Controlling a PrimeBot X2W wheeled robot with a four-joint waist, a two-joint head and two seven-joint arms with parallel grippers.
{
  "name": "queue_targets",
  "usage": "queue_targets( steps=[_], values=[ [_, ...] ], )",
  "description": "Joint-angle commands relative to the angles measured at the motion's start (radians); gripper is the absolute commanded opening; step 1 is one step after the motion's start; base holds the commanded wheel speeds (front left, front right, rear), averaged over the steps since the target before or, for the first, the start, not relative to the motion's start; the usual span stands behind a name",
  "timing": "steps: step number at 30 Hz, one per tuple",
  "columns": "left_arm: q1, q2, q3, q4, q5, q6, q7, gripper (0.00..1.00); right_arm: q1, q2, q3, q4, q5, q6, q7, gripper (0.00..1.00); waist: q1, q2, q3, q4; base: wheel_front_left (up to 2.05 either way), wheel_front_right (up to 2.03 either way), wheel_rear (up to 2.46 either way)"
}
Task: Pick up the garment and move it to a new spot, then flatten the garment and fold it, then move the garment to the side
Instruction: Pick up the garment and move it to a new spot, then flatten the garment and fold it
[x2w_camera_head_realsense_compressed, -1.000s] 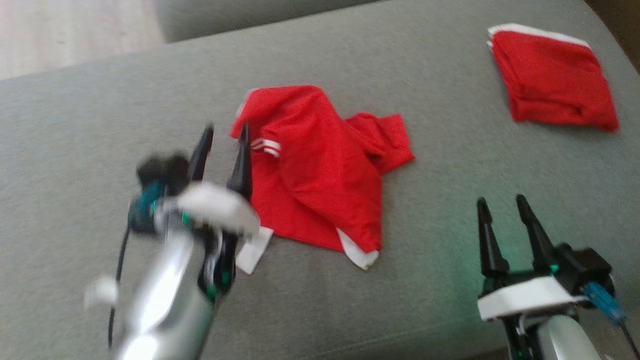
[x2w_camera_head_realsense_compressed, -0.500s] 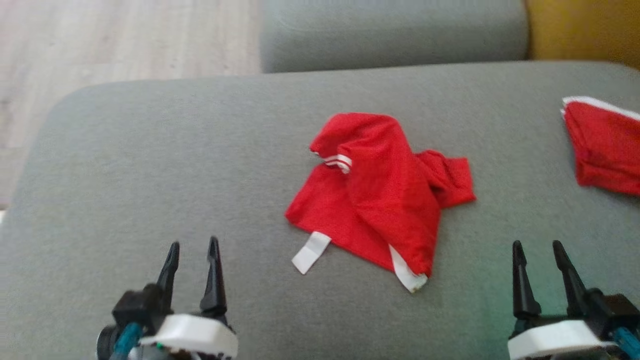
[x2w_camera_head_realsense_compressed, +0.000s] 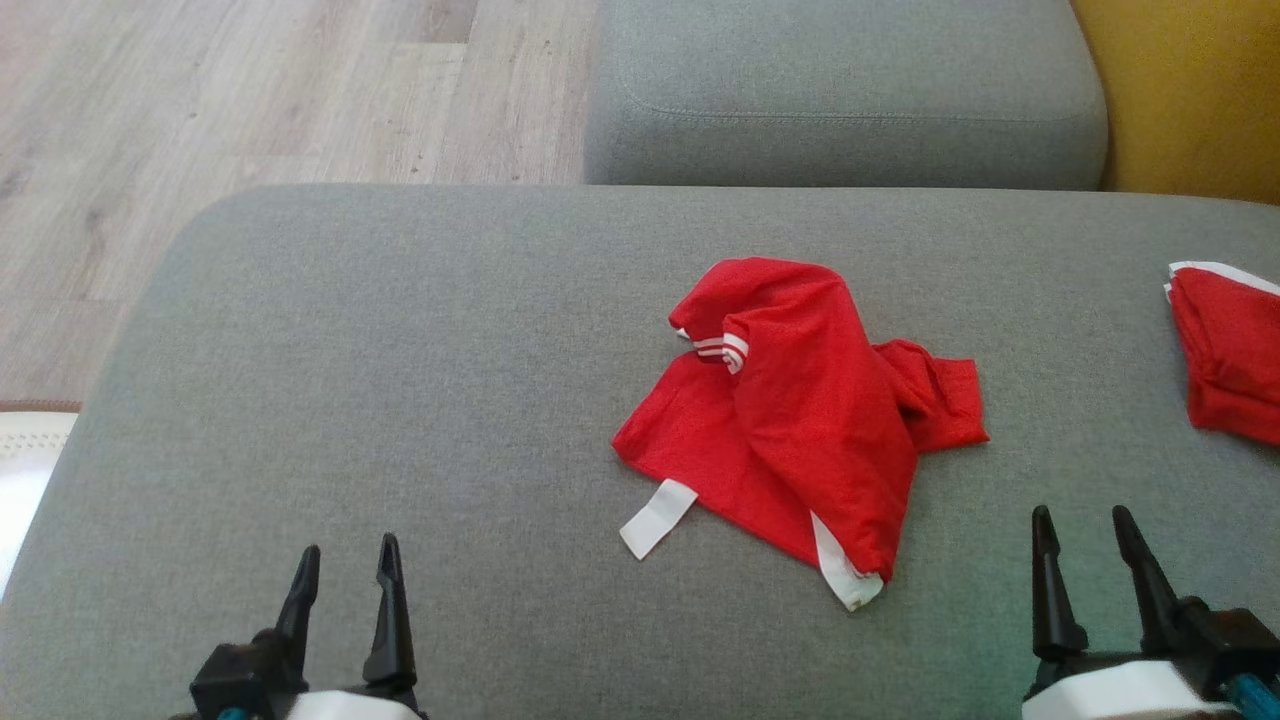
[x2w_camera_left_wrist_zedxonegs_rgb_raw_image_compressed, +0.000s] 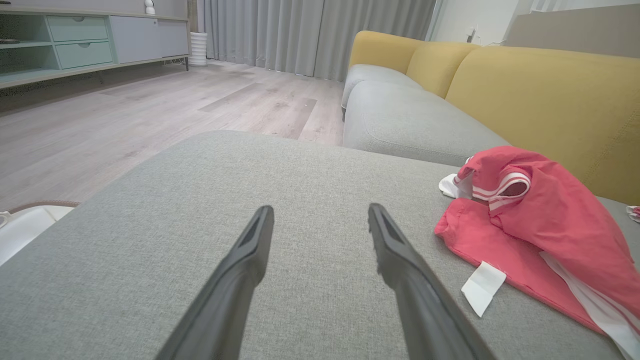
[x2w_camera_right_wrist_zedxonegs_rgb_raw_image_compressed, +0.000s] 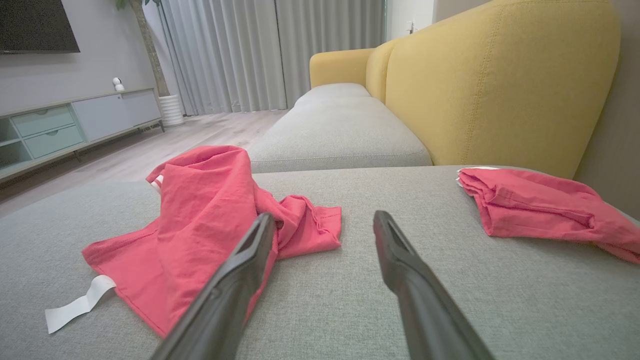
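Since a second ago the left gripper (x2w_camera_head_realsense_compressed: 349, 548) has drawn back. It was raised beside the left edge of the crumpled red fabric garment with white trim (x2w_camera_head_realsense_compressed: 800, 420), and it now sits low at the lower left of the head view, well apart from the cloth. The whole head view has shifted as well, which is the camera turning — the garment's heap has the same shape as before.

The left gripper's two long dark fingers stand spread with nothing between them, pointing over bare cushion. The right gripper (x2w_camera_head_realsense_compressed: 1082, 512), at the lower right, is likewise wide and empty.

The garment lies near the middle of the broad grey woven seat cushion (x2w_camera_head_realsense_compressed: 400, 380) and touches neither gripper. It is bunched up, with a white-striped cuff folded across its top and a white-edged corner pointing toward the robot. A long white rectangular label (x2w_camera_head_realsense_compressed: 657, 518) lies flat on the cushion at its near-left edge. In the right wrist view the garment lies ahead and to the left of the fingers.

A second red cloth with a white edge, folded (x2w_camera_head_realsense_compressed: 1225, 350), rests at the cushion's right side — well apart from the first. Beyond the cushion are another grey seat cushion (x2w_camera_head_realsense_compressed: 840, 100), a mustard-yellow backrest (x2w_camera_head_realsense_compressed: 1190, 100) and a pale wood-plank floor (x2w_camera_head_realsense_compressed: 250, 90).
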Motion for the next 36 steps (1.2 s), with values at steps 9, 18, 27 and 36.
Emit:
queue_targets(
  steps=[9,18,27,36],
  values=[
    [-0.037,-0.009,0.037,-0.019,0.013,-0.015,-0.012,1.0,-0.029,-0.007,0.043,-0.025,0.001,0.008,-0.011,1.0,0.0,-0.0001,0.001,-0.011,0.0,0.0,0.0],
    [-0.08,-0.009,-0.017,-0.026,-0.017,-0.016,-0.012,1.0,-0.045,-0.007,0.064,-0.027,0.004,0.008,-0.011,1.0,0.0,-0.0001,0.023,-0.045,0.0,0.0,0.0],
    [-0.338,-0.009,-0.21,0.175,-0.099,-0.031,0.097,1.0,-0.084,-0.007,0.113,-0.041,0.015,0.008,-0.011,1.0,0.0,-0.0001,0.089,-0.129,0.0,0.0,0.0],
    [-0.61,-0.009,-0.27,0.5,-0.169,0.002,0.21,1.0,-0.131,-0.007,0.15,-0.034,0.038,0.008,-0.011,1.0,0.0,-0.0001,0.154,-0.232,0.0,0.0,0.0]
  ],
)
